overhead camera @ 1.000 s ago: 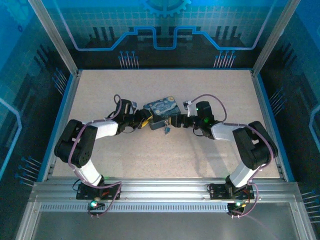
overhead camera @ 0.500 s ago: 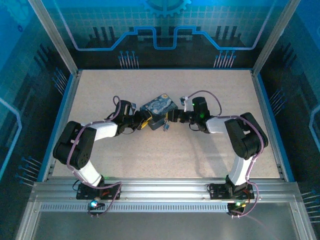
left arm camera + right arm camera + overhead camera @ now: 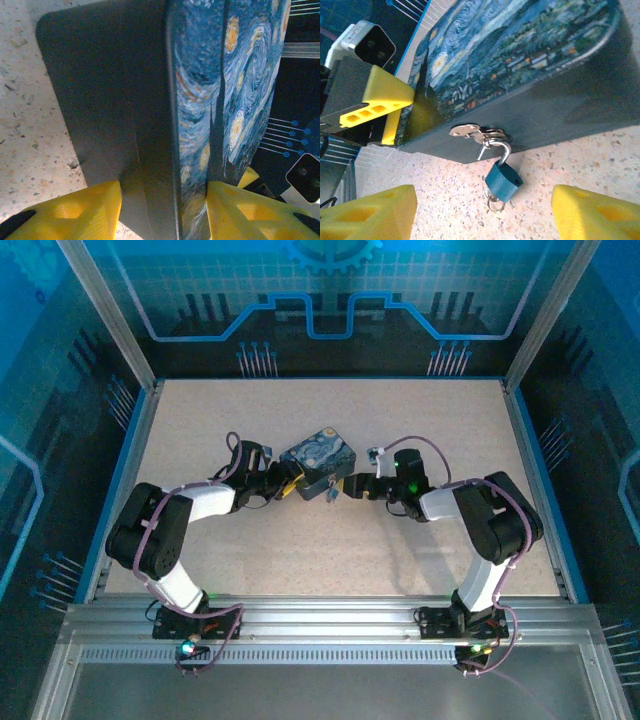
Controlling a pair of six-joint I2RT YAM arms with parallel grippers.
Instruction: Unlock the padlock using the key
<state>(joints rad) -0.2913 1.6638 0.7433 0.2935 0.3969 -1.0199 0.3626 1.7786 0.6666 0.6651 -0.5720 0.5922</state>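
My left gripper (image 3: pixel 165 200) clamps the painted tin (image 3: pixel 210 100) across its thickness, one yellow finger on each face, tipping it up off the table (image 3: pixel 580 155). My right gripper (image 3: pixel 482 212) stands wide with nothing between its fingers, aimed at the padlock (image 3: pixel 503 181), which dangles by its silvery shackle (image 3: pixel 496 150) from the hasp on the tin's dark side wall. The lock looks hard, light and smooth; hanging loose, I expect it to swing or twist away under a sideways touch. I would pinch its flat blue body across the two broad faces, below the shackle. A small ring (image 3: pixel 493 204) hangs under the body; I cannot make out the key itself.
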